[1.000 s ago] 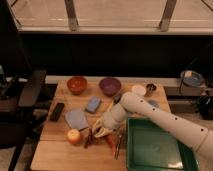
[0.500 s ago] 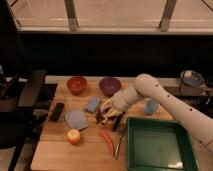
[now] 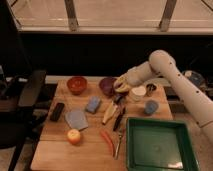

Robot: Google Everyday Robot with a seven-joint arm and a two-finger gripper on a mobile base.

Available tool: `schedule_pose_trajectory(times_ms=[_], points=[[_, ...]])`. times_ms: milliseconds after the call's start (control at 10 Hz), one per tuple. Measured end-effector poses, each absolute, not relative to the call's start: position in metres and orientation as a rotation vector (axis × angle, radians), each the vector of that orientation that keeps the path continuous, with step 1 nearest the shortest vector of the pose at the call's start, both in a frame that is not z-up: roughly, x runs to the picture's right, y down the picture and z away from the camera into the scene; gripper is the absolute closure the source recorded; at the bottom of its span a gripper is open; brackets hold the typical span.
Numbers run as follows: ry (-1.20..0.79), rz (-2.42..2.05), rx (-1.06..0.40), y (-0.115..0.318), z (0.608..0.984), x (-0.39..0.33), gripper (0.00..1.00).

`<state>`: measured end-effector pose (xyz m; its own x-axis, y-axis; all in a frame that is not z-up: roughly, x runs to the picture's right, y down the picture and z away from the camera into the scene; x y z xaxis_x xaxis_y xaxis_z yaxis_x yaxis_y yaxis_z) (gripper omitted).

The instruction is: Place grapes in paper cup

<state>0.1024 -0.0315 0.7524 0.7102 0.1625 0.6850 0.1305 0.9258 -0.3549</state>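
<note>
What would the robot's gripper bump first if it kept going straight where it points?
Probably the dark purple round bowl. The gripper sits at that bowl's edge, on the side nearest the short white paper cup, pointing down toward the bowl. Depth is unclear, so it might pass over the rim.

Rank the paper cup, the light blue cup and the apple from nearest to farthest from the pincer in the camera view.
The pincer is beside the purple bowl.
1. paper cup, just image-right of it.
2. light blue cup, image-right, nearer the camera.
3. apple, far off, front image-left.
</note>
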Motion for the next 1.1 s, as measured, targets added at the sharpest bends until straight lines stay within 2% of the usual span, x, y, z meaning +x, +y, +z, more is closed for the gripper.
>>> schedule_pose_trajectory(times_ms=[300, 1100], points=[[-0.762, 0.076, -0.36, -0.067, 0.752, 0.149, 1.0], [-0.727, 0.103, -0.326, -0.076, 0.751, 0.171, 1.0]])
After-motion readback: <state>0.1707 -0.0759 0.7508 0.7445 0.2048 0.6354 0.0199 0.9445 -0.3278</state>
